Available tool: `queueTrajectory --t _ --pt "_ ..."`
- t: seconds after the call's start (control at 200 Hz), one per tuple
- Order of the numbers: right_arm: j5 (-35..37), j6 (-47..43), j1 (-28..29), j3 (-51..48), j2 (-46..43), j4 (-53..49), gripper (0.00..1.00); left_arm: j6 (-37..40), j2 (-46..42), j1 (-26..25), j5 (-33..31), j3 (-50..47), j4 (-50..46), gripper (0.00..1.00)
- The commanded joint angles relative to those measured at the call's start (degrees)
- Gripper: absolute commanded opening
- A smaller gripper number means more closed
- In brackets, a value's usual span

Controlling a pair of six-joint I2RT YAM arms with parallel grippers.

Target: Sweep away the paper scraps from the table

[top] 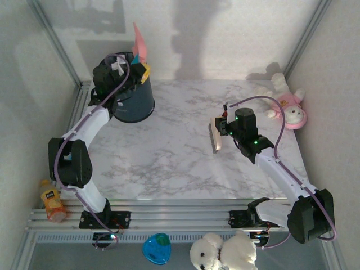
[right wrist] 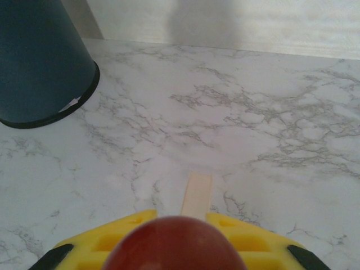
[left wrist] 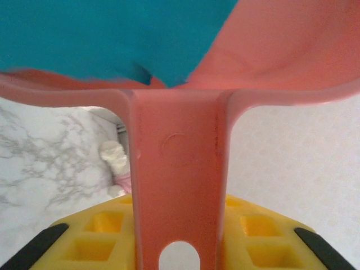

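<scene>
Left gripper (top: pixel 140 70) clamps pink plastic dustpan (top: pixel 139 42) by its handle, over dark blue round bin (top: pixel 135 104) at 10 o'clock. Teal paper scrap (left wrist: pixel 112 34) sits in pan. Right gripper (top: pixel 223 121) grips wooden brush (top: pixel 215 138), 3 o'clock over white marble table (top: pixel 169 157).

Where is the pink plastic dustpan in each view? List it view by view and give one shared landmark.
Top external: the pink plastic dustpan pokes up at back left, above the dark blue round bin.
Left wrist: its handle runs up the centre, held in the left gripper.
Right wrist: that bin stands upper left.
Shared landmark: the white marble table.
</scene>
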Motion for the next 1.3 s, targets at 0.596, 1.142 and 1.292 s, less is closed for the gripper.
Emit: queueTrajectory --t 0.596,1.142,1.292 --pt "0.37 0.21 -0.51 -0.40 -0.22 1.57 0.00 -19.24 -2.18 0.91 -4.57 -7.41 20.98 0.19" --pt "0.26 0.63 -0.61 -0.47 0.24 1.65 0.00 -32.06 -1.32 0.71 -9.26 -13.30 35.60 0.19" --pt "0.28 0.63 -0.63 -0.52 0.20 1.56 0.00 -34.53 -0.83 0.56 -10.49 -13.97 38.84 0.19"
